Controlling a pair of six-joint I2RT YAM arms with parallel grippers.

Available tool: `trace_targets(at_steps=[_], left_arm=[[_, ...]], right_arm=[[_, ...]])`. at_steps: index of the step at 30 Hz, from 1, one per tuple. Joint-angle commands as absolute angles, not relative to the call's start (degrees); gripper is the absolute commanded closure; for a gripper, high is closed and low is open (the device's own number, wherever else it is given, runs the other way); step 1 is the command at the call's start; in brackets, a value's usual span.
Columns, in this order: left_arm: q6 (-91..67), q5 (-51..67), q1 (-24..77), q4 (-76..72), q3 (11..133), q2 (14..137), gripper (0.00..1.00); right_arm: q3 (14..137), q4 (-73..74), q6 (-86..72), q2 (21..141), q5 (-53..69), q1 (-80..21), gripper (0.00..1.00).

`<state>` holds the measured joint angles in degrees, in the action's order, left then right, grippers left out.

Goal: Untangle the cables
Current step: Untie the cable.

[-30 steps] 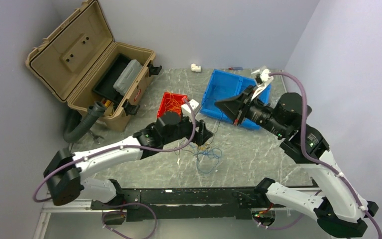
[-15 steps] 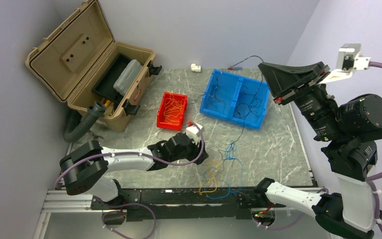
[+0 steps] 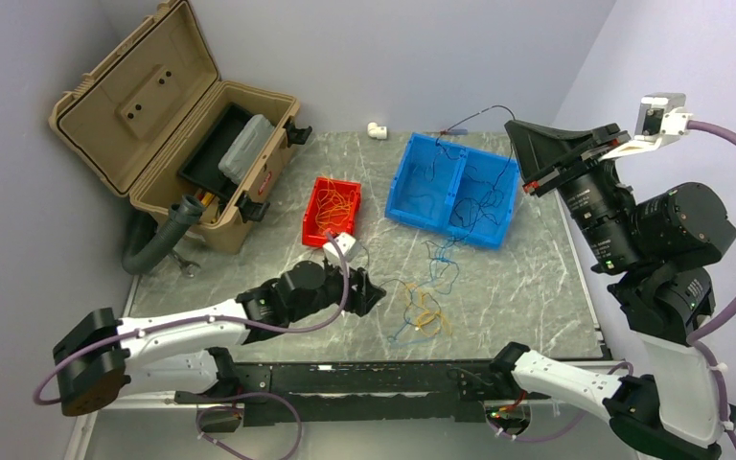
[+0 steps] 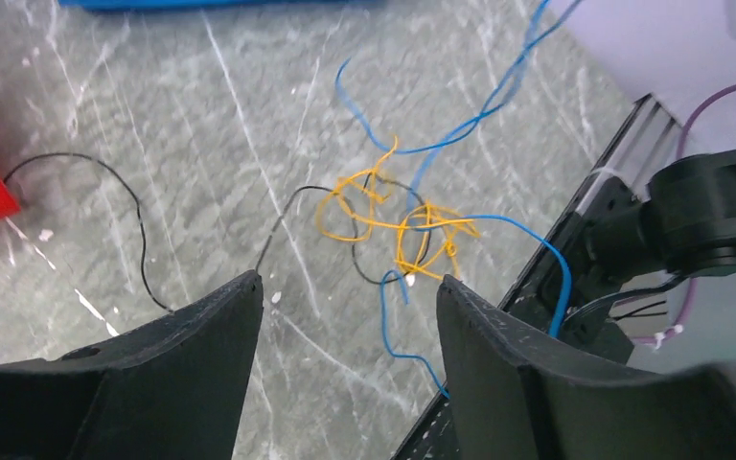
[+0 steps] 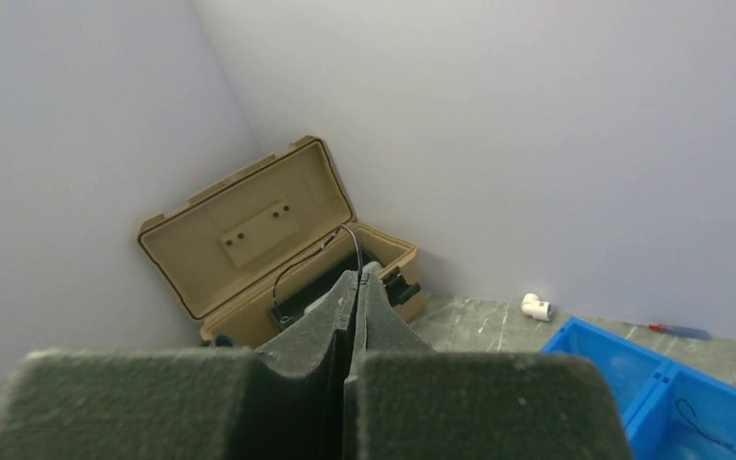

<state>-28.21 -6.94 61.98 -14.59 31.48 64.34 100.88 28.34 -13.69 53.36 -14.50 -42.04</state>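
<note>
Aloft, right claw (image 5: 356, 278) nips cables (image 3: 425, 309); (left (image 4: 348, 284) gapes).

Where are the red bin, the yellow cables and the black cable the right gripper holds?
red bin (image 3: 311, 216): top view, on its left wall.
yellow cables (image 4: 422, 225): left wrist view, middle of the tangle.
black cable (image 5: 345, 228): right wrist view, top of its arc.

Grey marbled tabletop (image 3: 527, 287). Far left: tan toolbox (image 3: 168, 206), lid up, a grey case (image 3: 245, 149) in its tray. Grey hose (image 3: 158, 244) just beside its near end. Red bin (image 3: 312, 213) mid-table; blue two-part bin (image 3: 404, 182) to its right. White fitting (image 3: 377, 129) and screwdriver (image 3: 455, 127) by the back wall.
</note>
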Motion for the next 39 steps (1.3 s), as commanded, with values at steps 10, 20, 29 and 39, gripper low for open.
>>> trace_targets(at_steps=[10, 20, 29, 39], left_arm=[[-19.21, 1.3, 62.4, -21.14, 42.27, 68.99, 0.21], [-24.13, 9.72, 63.32, -34.97, 46.57, 83.27, 0.22], [-24.92, 13.23, 64.6, -46.57, 44.84, 87.64, 0.23], [-25.88, 13.24, 65.48, -42.27, 52.95, 96.84, 0.55]], right_arm=[[100.39, 26.62, -14.26, 52.9, -15.31, -42.05, 1.0], [101.24, 23.86, -15.7, 53.67, -15.8, -42.1, 1.0], [101.78, 22.73, -16.16, 54.32, -15.75, -42.09, 1.0], [101.08, 21.77, -16.69, 53.94, -17.01, -42.1, 1.0]])
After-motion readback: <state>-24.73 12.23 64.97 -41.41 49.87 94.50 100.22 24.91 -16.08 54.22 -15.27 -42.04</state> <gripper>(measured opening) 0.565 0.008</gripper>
